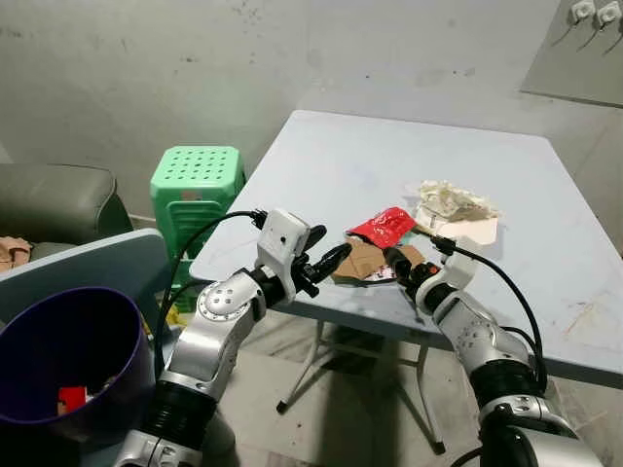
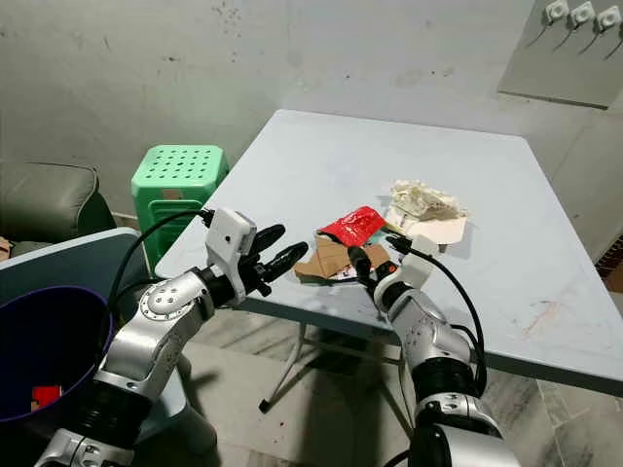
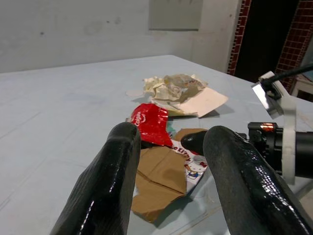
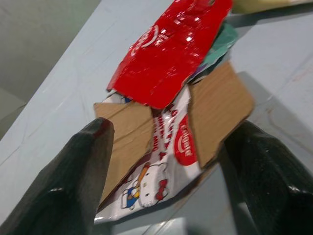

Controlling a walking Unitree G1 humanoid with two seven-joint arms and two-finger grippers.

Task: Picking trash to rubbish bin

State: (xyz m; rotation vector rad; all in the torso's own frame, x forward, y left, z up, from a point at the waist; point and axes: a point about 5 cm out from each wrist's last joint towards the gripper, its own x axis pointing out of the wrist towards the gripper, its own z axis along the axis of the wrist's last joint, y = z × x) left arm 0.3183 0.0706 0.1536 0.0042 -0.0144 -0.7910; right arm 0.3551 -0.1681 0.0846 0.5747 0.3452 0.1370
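The right gripper (image 4: 171,161) gapes wide just over the flattened carton (image 4: 166,142), which lies near the table (image 1: 321,165) edge under a red wrapper (image 1: 383,227). The left gripper (image 1: 331,261), also open, points at it. The carton looks light, thin and slippery; its raised edge seems best to pinch.

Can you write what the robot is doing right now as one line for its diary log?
phase: reaching | left gripper: open, near cardboard piece | right gripper: open, at cardboard piece | red wrapper: on table | purple bin: beside left arm
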